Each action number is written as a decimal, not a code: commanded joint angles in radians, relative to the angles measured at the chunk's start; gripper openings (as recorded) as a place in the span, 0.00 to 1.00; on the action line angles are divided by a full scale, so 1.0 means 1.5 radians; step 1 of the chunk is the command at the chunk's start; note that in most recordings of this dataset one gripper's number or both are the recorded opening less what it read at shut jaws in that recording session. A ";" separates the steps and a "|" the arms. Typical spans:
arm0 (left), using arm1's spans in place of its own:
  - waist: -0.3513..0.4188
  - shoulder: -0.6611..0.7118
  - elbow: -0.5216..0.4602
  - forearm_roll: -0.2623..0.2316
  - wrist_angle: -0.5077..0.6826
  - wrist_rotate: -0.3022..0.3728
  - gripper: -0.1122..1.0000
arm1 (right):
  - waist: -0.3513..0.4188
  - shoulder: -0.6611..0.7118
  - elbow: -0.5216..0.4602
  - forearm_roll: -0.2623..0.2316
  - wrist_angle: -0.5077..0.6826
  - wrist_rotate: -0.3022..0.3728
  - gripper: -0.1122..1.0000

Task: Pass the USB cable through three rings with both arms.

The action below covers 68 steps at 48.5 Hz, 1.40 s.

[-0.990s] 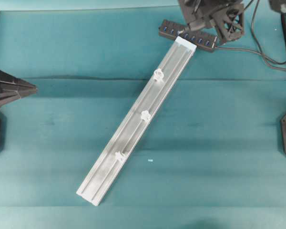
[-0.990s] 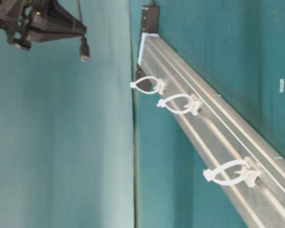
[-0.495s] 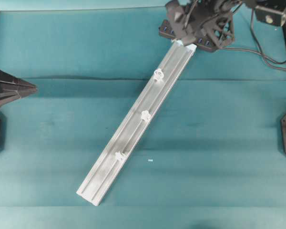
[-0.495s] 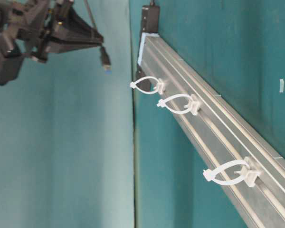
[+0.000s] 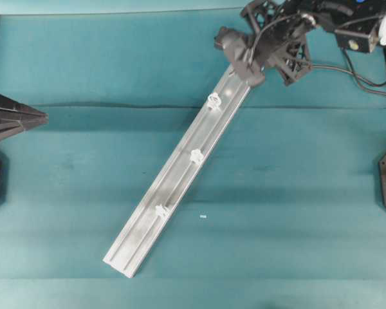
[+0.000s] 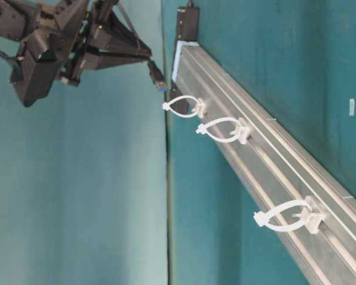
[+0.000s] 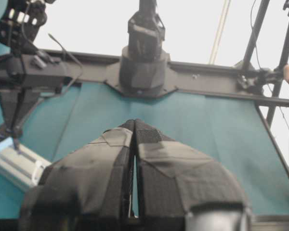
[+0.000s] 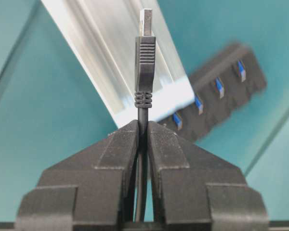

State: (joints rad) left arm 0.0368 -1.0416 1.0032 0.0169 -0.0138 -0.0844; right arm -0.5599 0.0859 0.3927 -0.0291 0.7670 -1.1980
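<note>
My right gripper (image 8: 143, 123) is shut on the USB cable just behind its black plug (image 8: 145, 57), which sticks out past the fingertips. In the table-level view the plug (image 6: 158, 76) hangs a short way above and behind the nearest of the three rings (image 6: 181, 105), not touching it. The three white rings (image 5: 213, 100) (image 5: 196, 155) (image 5: 161, 210) stand in a row on the silver rail (image 5: 174, 190). My left gripper (image 5: 46, 118) rests at the table's left edge, shut and with nothing in it (image 7: 135, 121).
The black multi-port hub (image 8: 216, 82) lies at the rail's far end, mostly covered by the right arm in the overhead view. Loose black cable (image 5: 347, 71) runs over the teal cloth at the back right. A small white speck (image 5: 203, 217) lies beside the rail.
The right arm has swung left and down from the back right, bringing the plug over the rail's far end and close to the first ring. The left arm has not moved.
</note>
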 commanded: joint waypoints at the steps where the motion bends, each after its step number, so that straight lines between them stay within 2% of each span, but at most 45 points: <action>1: 0.000 0.004 -0.017 0.001 -0.003 0.000 0.12 | 0.014 0.006 -0.005 -0.001 -0.010 -0.011 0.18; 33: 0.001 0.006 -0.017 0.001 -0.007 -0.001 0.12 | 0.038 0.029 -0.001 0.002 -0.044 -0.014 0.18; 48: 0.001 0.007 -0.016 0.001 -0.007 -0.001 0.12 | 0.051 0.036 0.000 0.014 -0.054 -0.015 0.18; 58: 0.000 0.007 -0.016 0.001 -0.040 0.000 0.12 | 0.056 0.037 0.000 0.014 -0.060 -0.015 0.18; 68: 0.000 0.010 -0.013 0.001 -0.040 0.000 0.12 | 0.063 0.039 0.001 0.015 -0.060 -0.015 0.18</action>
State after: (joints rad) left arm 0.0353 -1.0370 1.0017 0.0169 -0.0644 -0.0859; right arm -0.4771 0.1381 0.3973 -0.0077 0.6811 -1.2103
